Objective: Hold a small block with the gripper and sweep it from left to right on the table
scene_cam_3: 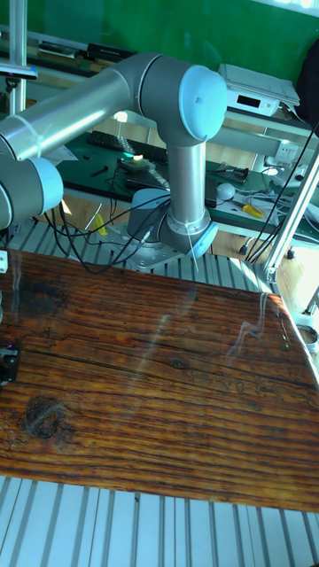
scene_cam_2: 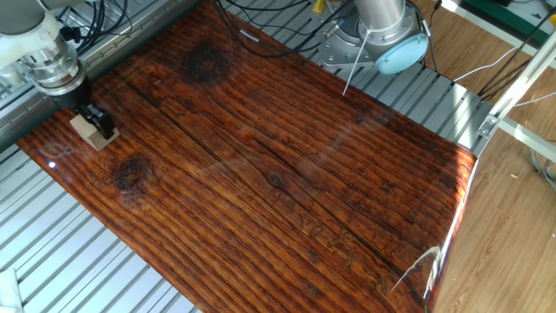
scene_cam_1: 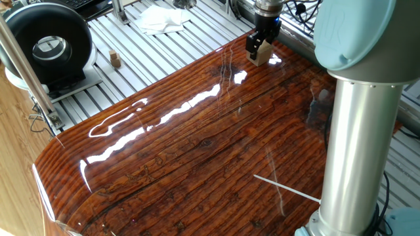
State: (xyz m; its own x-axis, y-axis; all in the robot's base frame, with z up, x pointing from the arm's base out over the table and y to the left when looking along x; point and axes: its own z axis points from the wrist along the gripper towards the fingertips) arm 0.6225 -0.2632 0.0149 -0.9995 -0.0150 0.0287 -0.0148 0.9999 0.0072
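While pincer [scene_cam_2: 94, 123] pinches small block [scene_cam_2: 87, 130] at table [scene_cam_1: 197, 151] corner, tiny brown piece [scene_cam_1: 115, 59] lies well apart.

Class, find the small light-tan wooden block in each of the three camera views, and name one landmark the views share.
One fixed view: wooden block at top centre-right, in the claw.
The other fixed view: upper left, near the board's corner, in the claw.
Tall fixed view: block not visible; only the claw's edge at mid-left.
Shared landmark: the glossy reddish-brown board.

A robotics lab: slatted aluminium bench [scene_cam_1: 164, 52], loose cables [scene_cam_2: 130, 26] (instruments on shelves [scene_cam_3: 257, 84]).
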